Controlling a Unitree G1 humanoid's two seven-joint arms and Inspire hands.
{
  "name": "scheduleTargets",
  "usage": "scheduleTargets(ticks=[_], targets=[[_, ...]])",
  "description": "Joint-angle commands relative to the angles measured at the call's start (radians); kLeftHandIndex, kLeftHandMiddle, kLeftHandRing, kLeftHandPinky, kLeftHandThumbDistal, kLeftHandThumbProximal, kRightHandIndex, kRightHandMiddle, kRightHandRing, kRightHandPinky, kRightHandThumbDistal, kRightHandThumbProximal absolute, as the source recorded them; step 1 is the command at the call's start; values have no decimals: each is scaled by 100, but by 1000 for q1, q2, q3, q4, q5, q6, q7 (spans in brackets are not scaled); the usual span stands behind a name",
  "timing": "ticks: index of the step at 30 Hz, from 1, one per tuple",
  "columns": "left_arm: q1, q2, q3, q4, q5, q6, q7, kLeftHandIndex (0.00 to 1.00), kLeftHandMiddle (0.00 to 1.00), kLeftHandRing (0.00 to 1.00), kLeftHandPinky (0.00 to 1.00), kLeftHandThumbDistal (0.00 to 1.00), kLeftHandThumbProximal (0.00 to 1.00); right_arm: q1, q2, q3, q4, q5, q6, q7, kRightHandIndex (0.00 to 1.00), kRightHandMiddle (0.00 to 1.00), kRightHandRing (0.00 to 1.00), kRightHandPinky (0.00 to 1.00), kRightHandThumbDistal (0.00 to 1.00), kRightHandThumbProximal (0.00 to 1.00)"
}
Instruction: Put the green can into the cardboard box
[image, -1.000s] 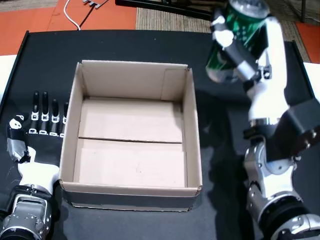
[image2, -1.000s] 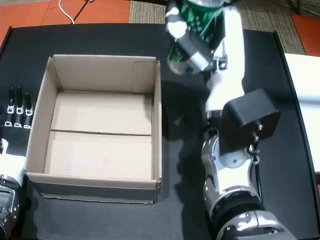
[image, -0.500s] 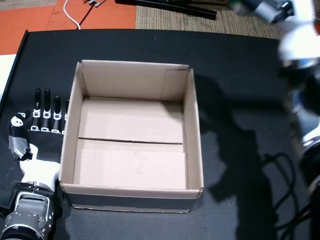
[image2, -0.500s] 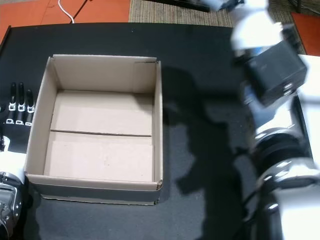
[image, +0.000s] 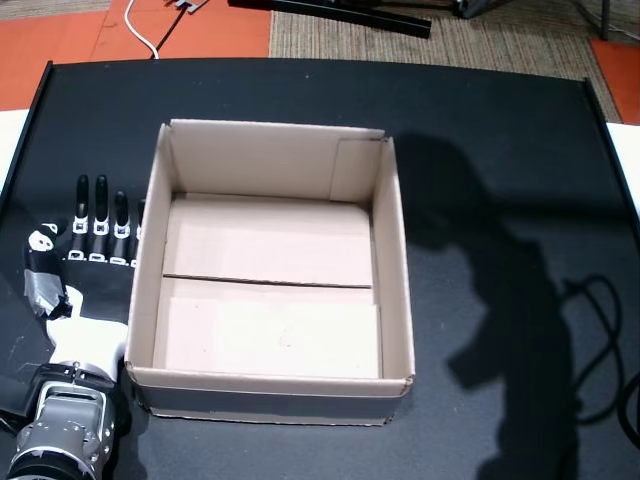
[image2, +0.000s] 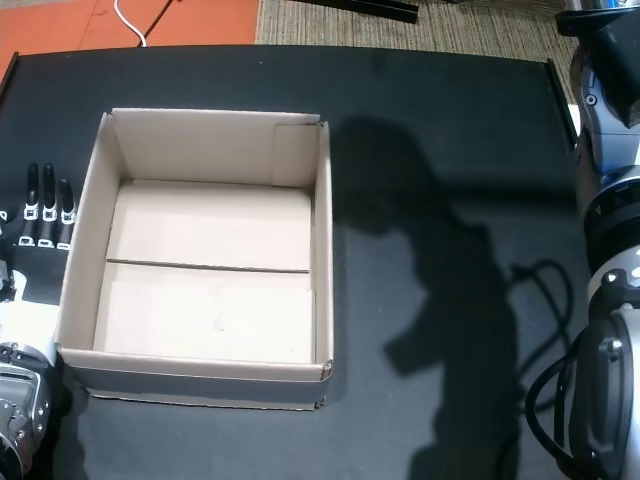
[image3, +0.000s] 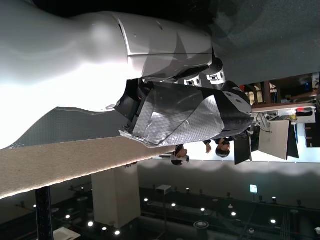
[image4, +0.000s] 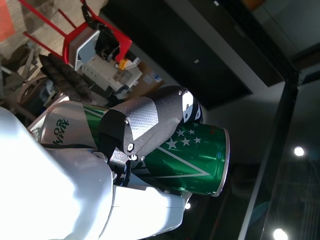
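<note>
The cardboard box stands open and empty on the black table in both head views. My left hand is held level above the table just left of the box, fingers stretched apart and holding nothing. In the right wrist view my right hand is shut on the green can, thumb wrapped across its side. Neither the can nor the right hand shows in the head views; only the right arm appears at the right edge, and its shadow falls right of the box.
The black table runs to an edge at the right. A black cable loops beside the right arm. Orange floor and a grey mat lie beyond the table. People and room lights show in the left wrist view.
My right hand with the green can has risen up and to the right, leaving the head views. The left hand has barely moved.
</note>
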Motion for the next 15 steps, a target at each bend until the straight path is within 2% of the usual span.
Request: scheduleTargets(ticks=[1,4,7,9,12,15], targets=[[41,-24,-4,33,12,1,30,44,45,60,71,7,75,-29,3,11,6,-21,0,-33,0,0,0,30,9,23],[41,-24,-1,32,8,7,20,47,46,59,72,4,80,-42,3,54,30,-96,28,-78,0,0,0,33,2,22],[45,-24,0,32,8,7,17,44,44,56,68,4,83,-70,7,121,54,-160,93,-50,0,0,1,34,7,23],[45,-26,1,32,7,6,21,43,44,57,69,3,83,-88,20,174,59,-199,127,-8,0,0,0,33,10,19],[46,-27,2,31,6,3,26,43,45,58,69,5,79,-99,56,240,51,-241,162,44,0,0,0,32,8,10],[48,-26,4,31,4,7,25,46,46,57,69,3,82,-95,96,287,42,-263,166,83,0,0,1,33,14,4]])
